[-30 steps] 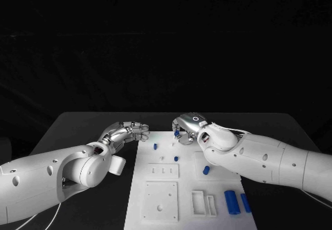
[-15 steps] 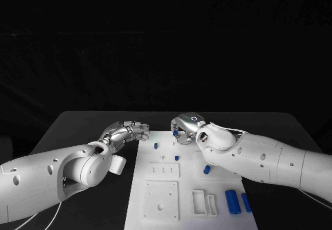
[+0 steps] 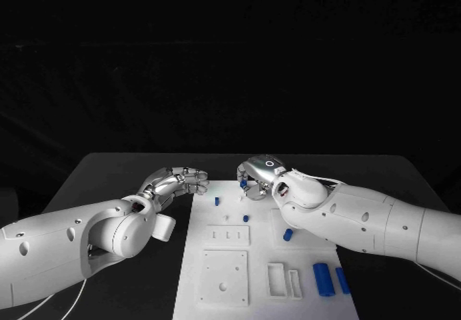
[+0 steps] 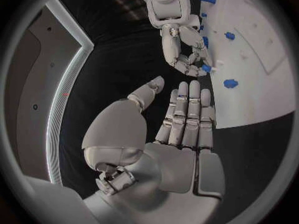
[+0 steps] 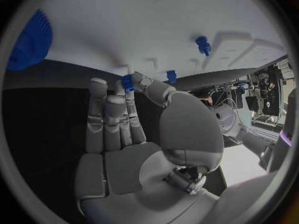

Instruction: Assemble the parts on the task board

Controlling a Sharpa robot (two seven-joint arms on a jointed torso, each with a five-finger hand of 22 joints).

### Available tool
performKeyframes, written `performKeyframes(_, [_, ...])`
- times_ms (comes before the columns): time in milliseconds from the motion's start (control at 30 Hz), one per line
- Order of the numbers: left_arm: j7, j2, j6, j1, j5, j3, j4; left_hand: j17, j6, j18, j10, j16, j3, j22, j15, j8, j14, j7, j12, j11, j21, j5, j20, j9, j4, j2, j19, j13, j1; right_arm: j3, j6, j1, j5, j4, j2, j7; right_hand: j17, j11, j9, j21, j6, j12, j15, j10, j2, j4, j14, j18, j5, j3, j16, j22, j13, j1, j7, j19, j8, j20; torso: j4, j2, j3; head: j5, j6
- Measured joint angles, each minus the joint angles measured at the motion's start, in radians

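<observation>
Black table [image 3: 125, 173], dark room behind; white task board [image 3: 254, 267] carries small blue parts. Right hand [image 3: 256, 177] pinches 1 blue peg [image 5: 127, 82] (tiny); left hand [image 3: 176, 183] holds nothing, fingers apart.

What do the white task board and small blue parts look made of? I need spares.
The flat white task board looks like matte plastic: even colour, no glare, crisp recesses. The small blue cylindrical parts look like smooth plastic too, with a faint sheen, though painted metal cannot be ruled out.
</observation>
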Motion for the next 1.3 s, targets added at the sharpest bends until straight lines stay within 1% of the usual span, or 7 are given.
performKeyframes(100, [0.0, 0.0, 0.0, 0.0, 0.0, 0.0, -0.001, 0.0, 0.0, 0.0, 0.0, 0.0, 0.0, 0.0, 0.0, 0.0, 0.0, 0.0, 0.0, 0.0, 0.0, 0.0, 0.0, 0.0, 0.0, 0.0, 0.0, 0.0, 0.0, 0.0, 0.002, 0.0, 0.001, 0.001, -0.001, 0.0, -0.001, 0.0, 0.0, 0.0, 0.001, -0.002, 0.0, 0.0, 0.0, 0.0, 0.0, 0.0, 0.0, 0.0, 0.0, 0.0, 0.002, 0.0, 0.004, 0.0, 0.001, 0.0, -0.0001, 0.0, 0.0, 0.0, -0.002])
performKeyframes(333, [0.0, 0.0, 0.0, 0.0, 0.0, 0.0, -0.007, 0.0, 0.0, 0.0, 0.0, 0.0, 0.0, 0.0, 0.0, -0.004, 0.0, 0.0, 0.0, 0.0, 0.0, 0.0, 0.0, 0.001, 0.0, 0.0, 0.0, 0.0, 0.0, -0.001, 0.011, -0.005, 0.003, 0.009, -0.004, 0.002, -0.001, 0.0, 0.0, 0.0, 0.001, -0.003, -0.001, 0.0, 0.0, -0.003, 0.001, 0.0, -0.004, 0.002, 0.0, 0.0, 0.005, 0.0, 0.004, 0.0, 0.001, 0.0, -0.0012, 0.0, -0.0005, 0.001, -0.004])
performKeyframes(600, [0.0, 0.0, 0.0, 0.0, 0.0, 0.0, -0.009, 0.0, 0.0, 0.0, 0.0, 0.0, 0.0, 0.0, 0.0, -0.004, 0.0, 0.0, -0.004, 0.0, 0.0, 0.0, 0.0, 0.001, 0.0, 0.0, 0.0, 0.0, 0.0, -0.001, 0.016, -0.004, 0.003, 0.013, -0.007, 0.001, -0.001, 0.0, -0.001, 0.0, 0.001, -0.001, -0.001, 0.0, 0.0, -0.003, 0.001, 0.0, -0.004, 0.002, 0.0, 0.0, 0.005, 0.0, 0.004, -0.002, 0.001, 0.002, -0.0013, 0.001, -0.0006, 0.002, -0.005])
performKeyframes(967, [0.0, 0.0, 0.0, 0.0, 0.0, 0.0, -0.012, 0.0, -0.002, 0.0, 0.0, 0.0, 0.0, 0.0, 0.0, -0.004, 0.0, 0.002, -0.004, 0.0, 0.0, 0.0, 0.0, 0.001, 0.0, 0.0, 0.0, 0.0, 0.0, -0.001, 0.018, -0.005, 0.004, 0.008, -0.004, 0.001, -0.004, 0.0, -0.001, 0.0, -0.001, 0.001, -0.002, 0.0, 0.0, -0.004, 0.001, 0.0, 0.0, 0.002, 0.0, 0.0, 0.004, 0.0, 0.005, -0.002, 0.001, 0.002, -0.0018, 0.002, -0.0007, 0.001, -0.006])
performKeyframes(1100, [-0.001, 0.0, 0.0, 0.0, 0.0, 0.0, -0.012, 0.0, -0.004, 0.0, 0.0, 0.0, 0.0, 0.0, 0.0, -0.004, 0.0, 0.004, -0.004, 0.0, 0.0, 0.0, 0.0, 0.001, 0.0, 0.0, 0.0, -0.001, 0.0, -0.002, 0.018, -0.006, 0.007, 0.003, -0.001, 0.001, -0.008, 0.0, 0.001, 0.0, -0.001, 0.001, -0.001, 0.0, 0.0, -0.004, 0.0, 0.0, 0.0, 0.002, 0.0, 0.0, 0.007, 0.0, 0.005, -0.005, -0.001, -0.002, -0.0013, 0.002, -0.0008, 0.0, -0.006])
performKeyframes(1167, [-0.001, 0.0, 0.0, 0.0, 0.0, 0.0, -0.012, 0.0, -0.004, 0.0, 0.0, 0.0, 0.0, 0.0, 0.0, -0.004, 0.0, 0.004, -0.004, 0.0, 0.0, 0.0, 0.0, 0.001, 0.0, -0.003, 0.0, -0.001, -0.003, -0.002, 0.018, -0.006, 0.009, 0.001, 0.0, 0.001, -0.01, 0.0, 0.002, 0.0, -0.003, -0.003, 0.001, 0.0, 0.0, -0.006, -0.002, 0.0, 0.0, 0.005, 0.0, 0.0, 0.007, 0.0, 0.007, -0.006, -0.006, -0.002, -0.0013, 0.002, -0.0009, 0.0, -0.006])
performKeyframes(1300, [-0.001, 0.0, 0.0, 0.0, 0.0, 0.0, -0.012, 0.0, -0.004, 0.0, 0.0, 0.0, 0.0, 0.0, 0.0, -0.004, 0.0, 0.004, -0.004, 0.0, 0.0, 0.0, 0.0, 0.001, 0.0, -0.004, 0.0, -0.001, -0.004, -0.003, 0.018, -0.007, 0.016, -0.002, 0.001, 0.002, -0.016, 0.0, 0.006, 0.0, -0.017, -0.019, 0.004, 0.0, -0.012, -0.005, -0.009, 0.0, 0.008, 0.006, 0.0, 0.0, 0.02, -0.012, 0.017, -0.006, -0.019, -0.002, -0.0007, 0.003, -0.0012, 0.0, -0.007])
